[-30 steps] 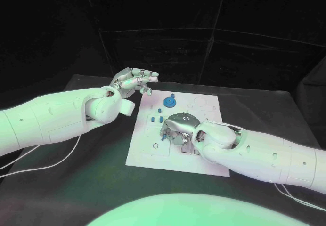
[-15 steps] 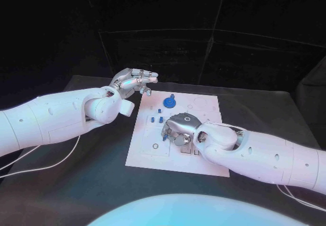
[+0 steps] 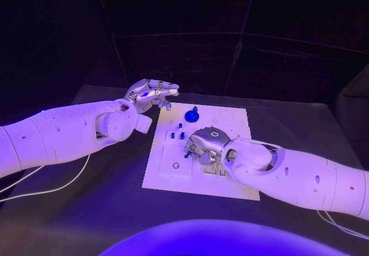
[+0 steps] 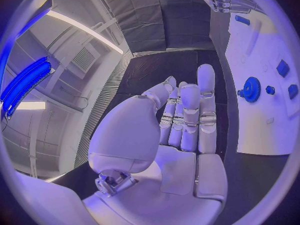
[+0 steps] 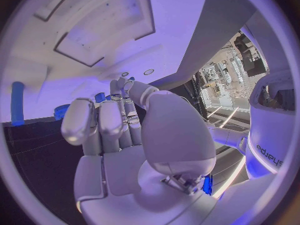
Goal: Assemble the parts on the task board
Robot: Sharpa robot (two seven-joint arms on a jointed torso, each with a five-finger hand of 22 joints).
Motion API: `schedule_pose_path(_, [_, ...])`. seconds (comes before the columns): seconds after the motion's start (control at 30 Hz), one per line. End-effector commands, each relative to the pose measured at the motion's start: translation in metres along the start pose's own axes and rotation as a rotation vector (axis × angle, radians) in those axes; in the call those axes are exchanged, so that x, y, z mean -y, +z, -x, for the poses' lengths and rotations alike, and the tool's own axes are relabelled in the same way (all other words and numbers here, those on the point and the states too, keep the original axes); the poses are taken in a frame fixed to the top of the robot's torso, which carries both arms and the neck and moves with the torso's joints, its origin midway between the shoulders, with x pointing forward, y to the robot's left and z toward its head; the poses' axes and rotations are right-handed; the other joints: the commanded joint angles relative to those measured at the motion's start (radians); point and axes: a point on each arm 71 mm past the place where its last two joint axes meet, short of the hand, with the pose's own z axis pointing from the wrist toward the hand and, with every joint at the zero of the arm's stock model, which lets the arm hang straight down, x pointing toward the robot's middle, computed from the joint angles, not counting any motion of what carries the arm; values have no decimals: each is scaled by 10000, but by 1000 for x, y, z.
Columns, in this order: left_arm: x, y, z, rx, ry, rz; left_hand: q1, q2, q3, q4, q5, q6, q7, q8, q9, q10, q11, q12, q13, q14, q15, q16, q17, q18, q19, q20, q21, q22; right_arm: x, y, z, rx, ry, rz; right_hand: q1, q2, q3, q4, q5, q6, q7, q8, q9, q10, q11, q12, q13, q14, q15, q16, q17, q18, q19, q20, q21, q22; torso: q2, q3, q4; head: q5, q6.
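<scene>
The white task board (image 3: 196, 181) lies mid-table. A blue gear (image 3: 191, 114) stands near its far edge, with small blue pegs (image 3: 177, 135) just nearer. My right hand (image 3: 205, 145) hovers over the board's middle with its fingers curled in. A small blue bar (image 3: 187, 154) is held in its fingertips. My left hand (image 3: 151, 92) hovers off the board's far left corner with nothing in it; its fingers (image 4: 187, 120) lie straight and side by side. The left wrist view takes in the gear (image 4: 252, 89) and the board (image 4: 256, 130).
Black table (image 3: 92, 202) surrounds the board, with white cables (image 3: 46, 189) trailing under my left arm. My right forearm (image 3: 299, 178) crosses the board's right edge. A dark backdrop stands behind the table.
</scene>
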Motion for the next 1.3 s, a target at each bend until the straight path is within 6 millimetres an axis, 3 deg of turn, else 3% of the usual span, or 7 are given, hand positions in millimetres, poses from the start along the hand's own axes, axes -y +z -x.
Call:
schedule_pose_path(0.03, [-1,-2,-1,-179,-93,84,73,-40,-32,-53,28,-61,3,41,8,-74,12,44,-9,-75,18,-58,-9,121,-18,-28,-63,-18,0,-2,5,431,202,-78,-108,-10,-94,20,-35,58,-26,-35,7,28,-3,-69,12,199,-10,44,-15,-139,-56,7,47,3,-9,3,-10,-3,4])
schedule_pose_path(0.27, [-8,-11,-2,-363,284,354,4,-100,-105,-45,25,-91,9,77,9,-77,19,103,1,-45,28,-19,36,116,-5,-20,-68,-31,4,-11,8,605,434,-311,-203,-28,-290,107,-31,65,-43,-43,8,32,-19,-87,18,196,-18,64,-36,-140,-58,3,53,8,-12,-3,14,-27,31])
schedule_pose_path(0.57, [-14,-28,-6,-963,1276,775,-193,-285,-588,-58,25,305,-291,683,177,330,-262,952,405,397,-176,521,881,144,162,-158,-60,-95,10,-23,12,661,892,-593,-335,-85,-541,223,-58,75,-68,-49,9,47,-34,-106,22,196,-29,98,-44,-142,-56,-4,61,17,-17,3,18,-39,87])
schedule_pose_path(0.83, [-21,-38,-17,-1800,3078,1197,-300,-369,-847,-56,26,231,-327,875,229,201,-291,1250,583,536,-205,708,1154,132,246,-202,-61,-130,13,-32,15,788,1101,-705,-360,-96,-599,250,-59,74,-72,-53,8,50,-37,-112,22,194,-31,102,-53,-142,-56,-6,61,16,-4,-5,10,-40,136])
schedule_pose_path(1.1, [-25,-42,-23,-2217,4601,1427,-196,-301,-912,-139,24,315,-418,1109,305,224,-377,1544,745,697,-270,875,1413,139,338,-255,-45,-150,14,-38,19,1112,1457,-759,-385,-74,-657,299,-48,92,-84,-47,11,64,-46,-116,23,199,-36,133,-25,-146,-48,-9,73,38,-1,-12,-11,-85,180])
schedule_pose_path(1.3, [-26,-42,-24,-2172,5149,1483,-146,-249,-902,-175,27,290,-434,1172,322,174,-396,1619,791,736,-291,912,1463,136,368,-278,-39,-156,15,-41,21,1262,1791,-786,-331,9,-700,341,134,128,-105,-38,18,83,-63,-131,21,201,-52,163,-22,-149,-38,-22,85,54,4,-9,10,-97,183])
